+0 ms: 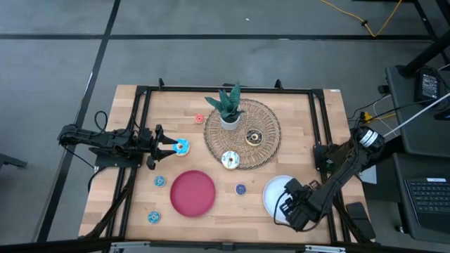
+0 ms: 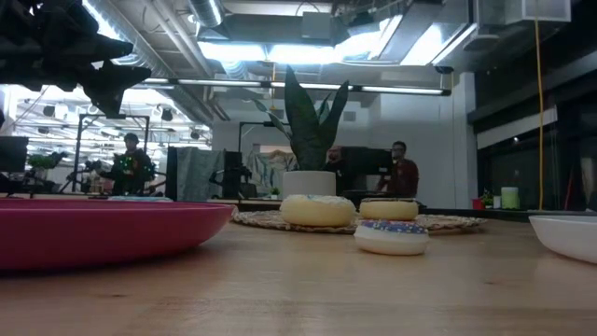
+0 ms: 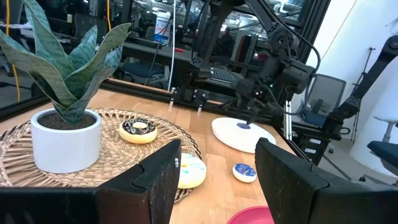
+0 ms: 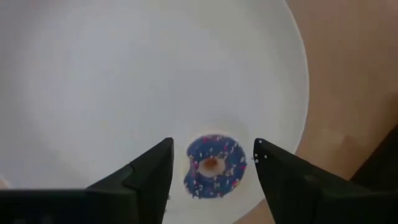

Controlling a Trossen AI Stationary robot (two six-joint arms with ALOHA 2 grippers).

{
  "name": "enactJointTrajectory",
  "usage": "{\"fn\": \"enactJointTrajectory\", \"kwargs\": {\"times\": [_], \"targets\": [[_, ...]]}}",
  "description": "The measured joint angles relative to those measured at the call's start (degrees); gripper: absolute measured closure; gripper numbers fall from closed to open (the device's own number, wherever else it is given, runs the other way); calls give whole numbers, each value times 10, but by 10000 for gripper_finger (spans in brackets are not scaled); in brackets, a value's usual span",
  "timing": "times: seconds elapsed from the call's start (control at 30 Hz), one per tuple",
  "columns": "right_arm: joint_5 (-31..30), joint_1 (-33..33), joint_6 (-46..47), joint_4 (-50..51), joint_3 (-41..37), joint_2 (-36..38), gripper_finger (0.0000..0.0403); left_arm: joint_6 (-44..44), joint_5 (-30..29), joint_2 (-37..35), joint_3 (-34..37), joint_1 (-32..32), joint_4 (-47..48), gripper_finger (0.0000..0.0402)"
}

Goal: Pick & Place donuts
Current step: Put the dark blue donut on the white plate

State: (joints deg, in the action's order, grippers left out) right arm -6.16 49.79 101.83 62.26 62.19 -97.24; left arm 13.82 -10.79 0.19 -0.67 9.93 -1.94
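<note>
My right gripper point(image 4: 212, 146) hangs open, pointing down over the near part of a white plate point(image 1: 274, 188). A coin-sized blue sprinkled donut point(image 4: 214, 165) lies flat on the plate below the gap between the fingers, untouched. At the table's left, my left gripper point(image 3: 217, 149) is held level and open with nothing between its fingers. A light-blue iced donut point(image 1: 182, 147) lies just past its fingertips. The white blue-striped donut point(image 1: 230, 160) rests on the near edge of a woven mat point(image 1: 264, 151). The chocolate donut point(image 1: 254, 137) sits on the mat.
A potted plant point(image 1: 228, 105) stands on the mat's far part. A red plate point(image 1: 193, 192) lies near the front centre. Small donuts lie loose: a red one point(image 1: 199, 119), blue ones point(image 1: 159, 181) point(image 1: 153, 217), and one point(image 1: 240, 189) between the plates. A black frame point(image 1: 225, 90) borders the table.
</note>
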Motion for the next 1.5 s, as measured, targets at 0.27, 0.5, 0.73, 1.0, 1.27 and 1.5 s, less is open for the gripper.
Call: {"fn": "enactJointTrajectory", "kwargs": {"times": [0.27,0.5,0.73,1.0,1.27,1.5], "targets": [[-18,-74,-240,15,0,27,179,0,0,0,0,0,0,203],[-14,-140,-457,16,11,29,179,0,0,0,0,0,0,203],[-25,-188,-621,11,79,22,179,0,0,0,0,0,0,203],[-30,-215,-812,-6,176,-24,179,0,0,0,0,0,0,203],[-32,-218,-963,-46,253,-85,179,0,0,0,0,0,0,203],[-32,-219,-1014,-52,293,-136,179,0,0,0,0,0,0,203]]}}
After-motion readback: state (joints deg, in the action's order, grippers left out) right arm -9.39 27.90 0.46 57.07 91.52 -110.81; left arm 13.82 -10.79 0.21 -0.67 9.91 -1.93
